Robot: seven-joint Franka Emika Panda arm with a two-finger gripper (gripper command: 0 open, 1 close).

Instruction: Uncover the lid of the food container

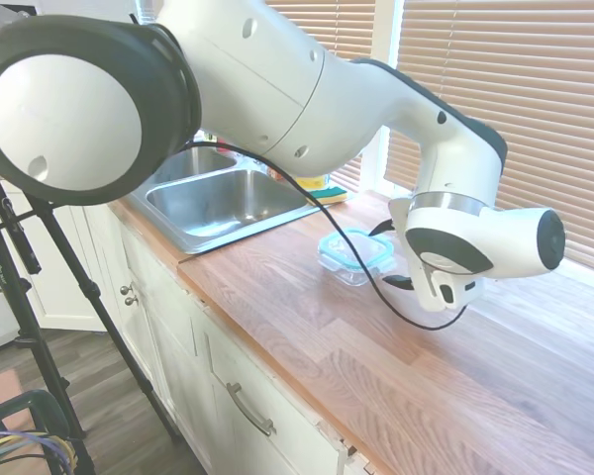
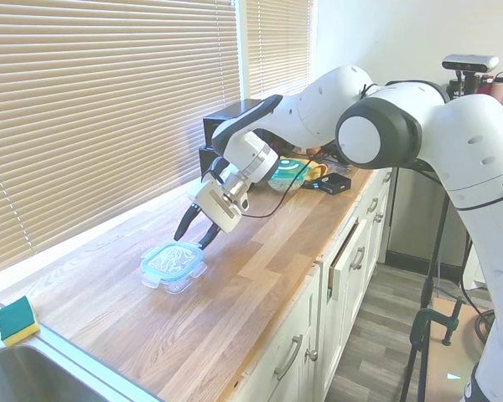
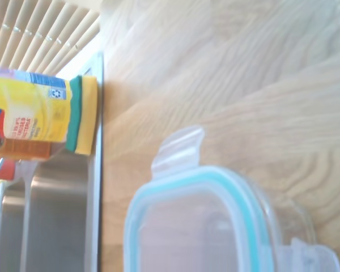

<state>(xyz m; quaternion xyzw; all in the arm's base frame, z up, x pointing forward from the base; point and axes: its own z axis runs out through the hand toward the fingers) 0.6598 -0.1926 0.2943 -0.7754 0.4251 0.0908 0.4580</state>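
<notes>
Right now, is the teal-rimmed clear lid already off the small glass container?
No, the teal-rimmed clear lid sits flat on the small glass container, and the open fingers hover just beside it.

arm [image 2: 419, 126]: glossy white shells | joints: dark grey rings | tool [image 2: 196, 234]: black fingers | cable: black

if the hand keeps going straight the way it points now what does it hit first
Most likely the lid, sitting on the food container: the open hand angles down toward its near edge. Depth is unclear, so it might land on the countertop beside it.
</notes>
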